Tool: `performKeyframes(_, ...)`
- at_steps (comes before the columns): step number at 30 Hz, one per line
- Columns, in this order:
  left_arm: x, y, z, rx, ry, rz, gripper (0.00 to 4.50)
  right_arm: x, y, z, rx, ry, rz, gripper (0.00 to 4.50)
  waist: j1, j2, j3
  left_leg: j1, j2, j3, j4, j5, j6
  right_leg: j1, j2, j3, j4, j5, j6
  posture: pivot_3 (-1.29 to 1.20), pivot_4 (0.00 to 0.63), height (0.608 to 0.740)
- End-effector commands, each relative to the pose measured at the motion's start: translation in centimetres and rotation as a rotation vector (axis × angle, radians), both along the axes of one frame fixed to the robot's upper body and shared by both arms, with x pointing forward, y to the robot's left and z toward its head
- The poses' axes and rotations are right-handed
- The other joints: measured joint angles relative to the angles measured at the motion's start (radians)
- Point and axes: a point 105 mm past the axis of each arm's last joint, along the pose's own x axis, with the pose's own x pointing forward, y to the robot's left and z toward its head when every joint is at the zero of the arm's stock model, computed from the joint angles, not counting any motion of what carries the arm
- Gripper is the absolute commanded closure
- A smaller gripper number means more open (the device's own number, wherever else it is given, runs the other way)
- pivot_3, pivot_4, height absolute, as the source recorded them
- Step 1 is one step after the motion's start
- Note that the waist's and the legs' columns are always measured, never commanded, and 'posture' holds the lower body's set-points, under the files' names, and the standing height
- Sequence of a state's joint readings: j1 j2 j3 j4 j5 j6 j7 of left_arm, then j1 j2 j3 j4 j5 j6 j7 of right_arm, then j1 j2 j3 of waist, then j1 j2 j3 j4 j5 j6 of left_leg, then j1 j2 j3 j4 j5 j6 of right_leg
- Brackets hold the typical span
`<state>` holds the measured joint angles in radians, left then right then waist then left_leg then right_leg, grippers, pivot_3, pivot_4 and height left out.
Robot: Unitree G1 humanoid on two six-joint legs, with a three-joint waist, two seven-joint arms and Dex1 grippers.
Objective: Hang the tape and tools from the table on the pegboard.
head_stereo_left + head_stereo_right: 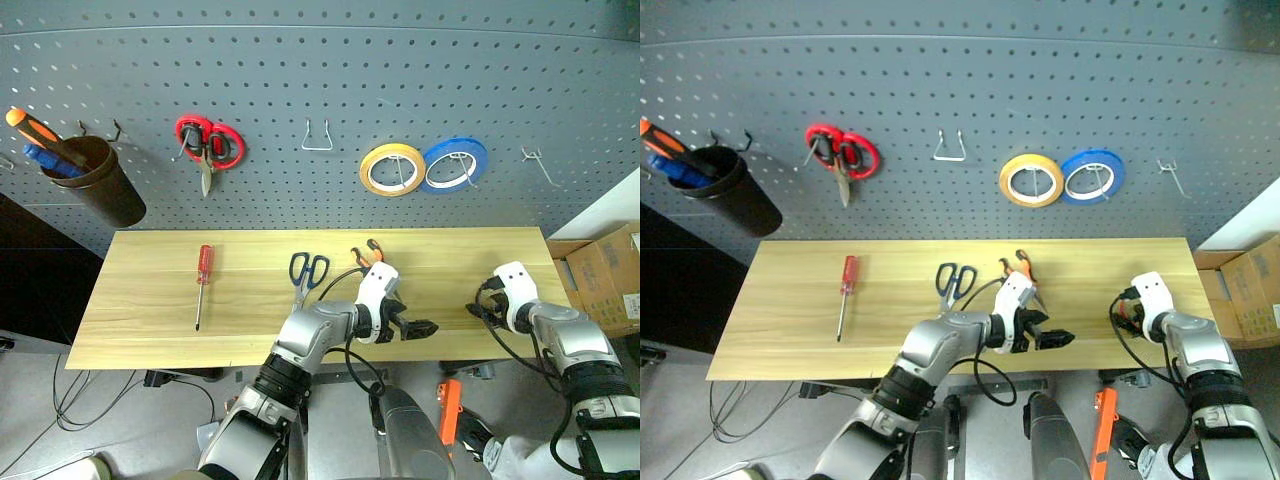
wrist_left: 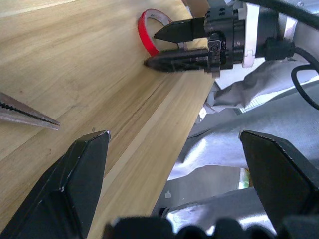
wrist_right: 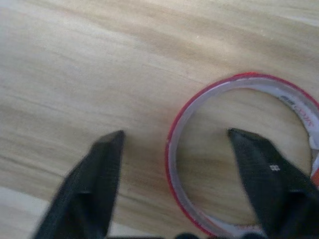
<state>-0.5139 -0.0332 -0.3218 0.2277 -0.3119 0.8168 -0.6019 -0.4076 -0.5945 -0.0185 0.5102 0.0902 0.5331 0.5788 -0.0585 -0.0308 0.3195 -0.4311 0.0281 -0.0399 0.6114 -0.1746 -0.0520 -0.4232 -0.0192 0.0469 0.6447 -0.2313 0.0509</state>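
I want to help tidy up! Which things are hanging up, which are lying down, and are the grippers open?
Red tape: flat on table, right gripper astride its rim.
Blue-handled scissors: lying on table, shut.
Pliers: lying on table.
Red screwdriver: lying on table.
Red-handled scissors: hanging on pegboard.
Yellow roll: hanging.
Blue roll: hanging.
Left gripper: open, empty.
Right gripper: open.

Red print runs along the pale inner side of the tape (image 3: 239, 154), near its rim, but the letters blur and cannot be read. A small white mark, perhaps "88", sits on one finger (image 3: 271, 169).
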Motion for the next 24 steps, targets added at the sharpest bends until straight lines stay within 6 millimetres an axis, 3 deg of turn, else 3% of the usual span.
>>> performKeyframes(1, -0.2, -0.6, 0.9, -0.031, -0.029, -0.017, 0.00, -0.4, -1.0, -0.3, -0.028, 0.016, -0.020, 2.50, 0.000, 0.000, 0.000, 0.000, 0.000, 0.000, 0.000, 0.000, 0.000, 0.000, 0.000, 0.000, 0.000, 0.000, 0.000, -0.05, 0.356, 0.740)
performKeyframes(7, 0.3, -0.9, 1.4, -0.042, -0.050, -0.008, 0.00, -0.2, -1.3, -0.1, -0.040, 0.011, -0.032, 4.49, 0.001, 0.000, 0.000, 0.000, 0.000, 0.000, 0.000, 0.000, 0.000, 0.000, 0.000, 0.000, 0.000, 0.000, 0.000, -0.05, 0.344, 0.740)
performKeyframes(15, 0.6, -1.3, 2.5, -0.082, -0.097, -0.011, 0.00, -0.8, -2.5, 0.5, -0.131, -0.040, -0.053, 4.49, 0.002, 0.001, -0.001, 0.000, 0.000, 0.000, 0.000, 0.000, 0.000, 0.000, 0.000, 0.000, 0.000, 0.000, 0.000, -0.07, 0.296, 0.740)
performKeyframes(19, 1.0, -1.1, 5.6, -0.147, -0.226, -0.030, 0.00, -1.5, -2.4, 3.2, -0.235, -0.186, -0.065, 4.49, 0.003, 0.006, -0.004, -0.002, -0.001, -0.001, 0.000, 0.000, 0.000, -0.001, -0.001, -0.001, 0.000, 0.000, 0.001, -0.10, 0.250, 0.740)
performKeyframes(24, 0.8, 0.1, 10.0, -0.297, -0.328, -0.036, 0.00, -3.3, -0.6, 7.1, -0.357, -0.419, -0.096, 4.49, -0.007, 0.009, -0.013, -0.003, -0.001, 0.000, 0.000, 0.000, -0.001, -0.003, -0.001, 0.000, 0.000, 0.001, 0.003, -0.14, 0.211, 0.740)
